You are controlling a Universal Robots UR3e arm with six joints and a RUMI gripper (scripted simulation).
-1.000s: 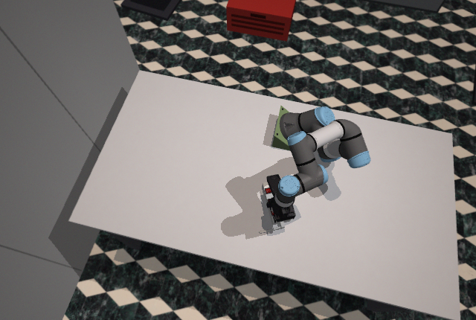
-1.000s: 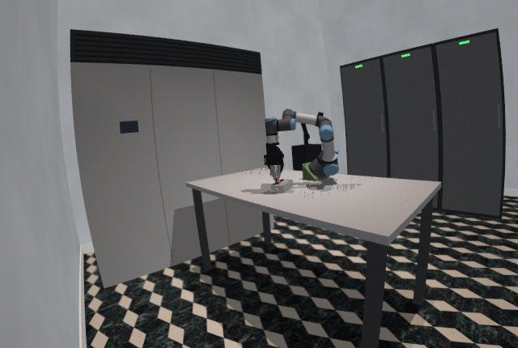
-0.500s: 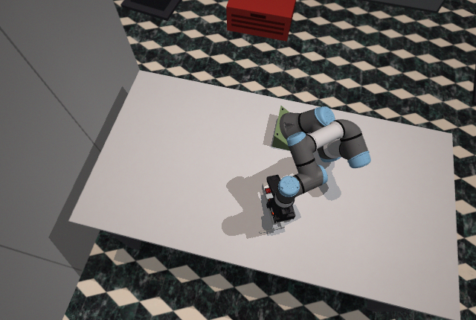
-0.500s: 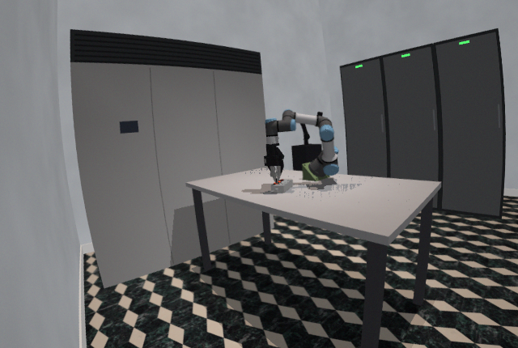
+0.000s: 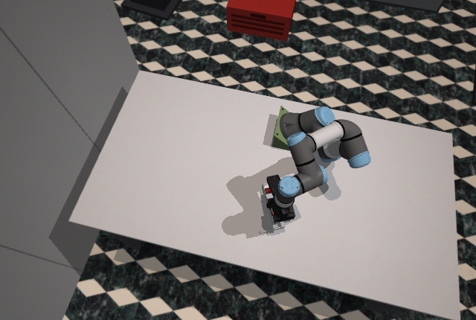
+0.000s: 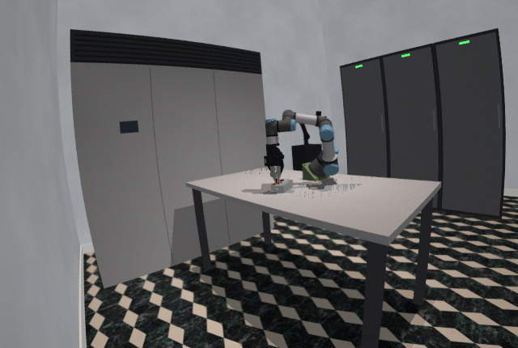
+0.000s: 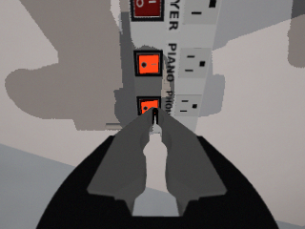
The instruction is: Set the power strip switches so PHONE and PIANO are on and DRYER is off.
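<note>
The white power strip (image 7: 200,29) (image 5: 265,187) (image 6: 279,187) lies right way up on the table, mostly under my arm in the top view. In the wrist view its PIANO switch (image 7: 148,64) glows bright orange. The PHONE switch (image 7: 148,106) below it also glows bright orange, half hidden by my fingertips. The switch at the top edge, labelled with letters ending in "ER" (image 7: 147,9), is darker red. My gripper (image 7: 154,109) (image 6: 275,176) is shut, with its joined tips pointing straight down onto the PHONE switch.
The arm's green base (image 5: 280,132) (image 6: 310,171) stands behind the strip on the grey table (image 5: 153,162) (image 6: 376,205). A red toolbox (image 5: 262,7) sits on the floor beyond the table. Grey cabinets (image 5: 46,78) stand to the left.
</note>
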